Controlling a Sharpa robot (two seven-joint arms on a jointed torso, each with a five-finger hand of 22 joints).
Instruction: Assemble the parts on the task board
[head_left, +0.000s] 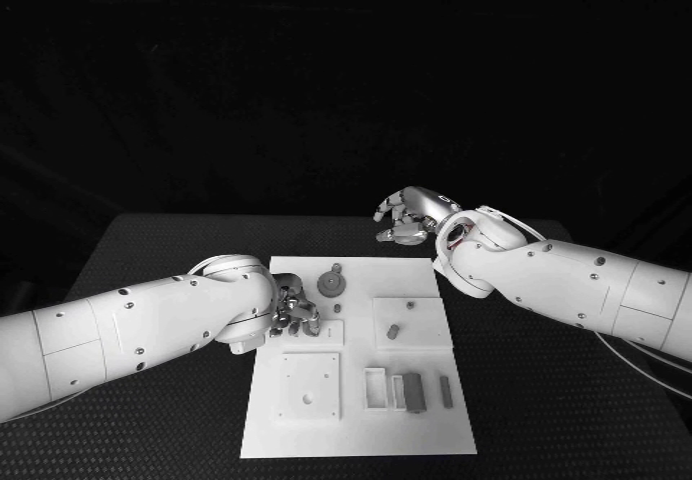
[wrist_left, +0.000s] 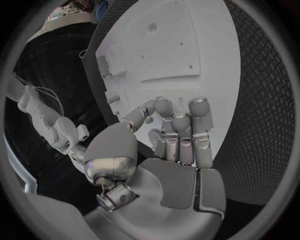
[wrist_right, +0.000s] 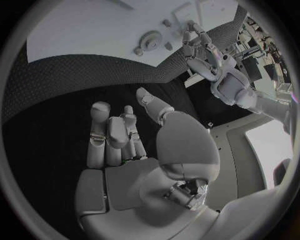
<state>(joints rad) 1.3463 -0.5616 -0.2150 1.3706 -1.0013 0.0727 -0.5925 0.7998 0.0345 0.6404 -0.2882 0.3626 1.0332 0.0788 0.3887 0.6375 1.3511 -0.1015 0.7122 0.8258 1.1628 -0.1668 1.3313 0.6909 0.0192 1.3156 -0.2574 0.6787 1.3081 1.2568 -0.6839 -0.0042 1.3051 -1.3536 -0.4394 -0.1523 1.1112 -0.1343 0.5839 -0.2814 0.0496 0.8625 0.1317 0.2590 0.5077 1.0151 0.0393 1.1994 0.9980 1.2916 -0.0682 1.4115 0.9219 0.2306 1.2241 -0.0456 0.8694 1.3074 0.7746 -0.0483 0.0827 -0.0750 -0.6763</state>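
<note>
The white task board (head_left: 433, 430) lies in the middle of the black table. On it are a round grey gear-like part (head_left: 333, 285), a small grey block (head_left: 392, 330) on a raised square, and long grey bars (head_left: 413, 392) near the front. My left hand (head_left: 293, 312) hovers low over the board's left side beside the gear, fingers curled together (wrist_left: 181, 132), thumb tip close to a fingertip. Whether a part sits between them is hidden. My right hand (head_left: 411, 215) hangs above the table just beyond the board's far edge, fingers loosely bent (wrist_right: 109, 137), thumb apart, holding nothing.
Raised white plates stand on the board: one at front left (head_left: 312, 385), one at mid right (head_left: 411, 322), and an open slot frame (head_left: 376, 388). Black table (head_left: 577, 400) surrounds the board on all sides. The right wrist view shows the gear (wrist_right: 150, 38) and my left hand (wrist_right: 203, 50).
</note>
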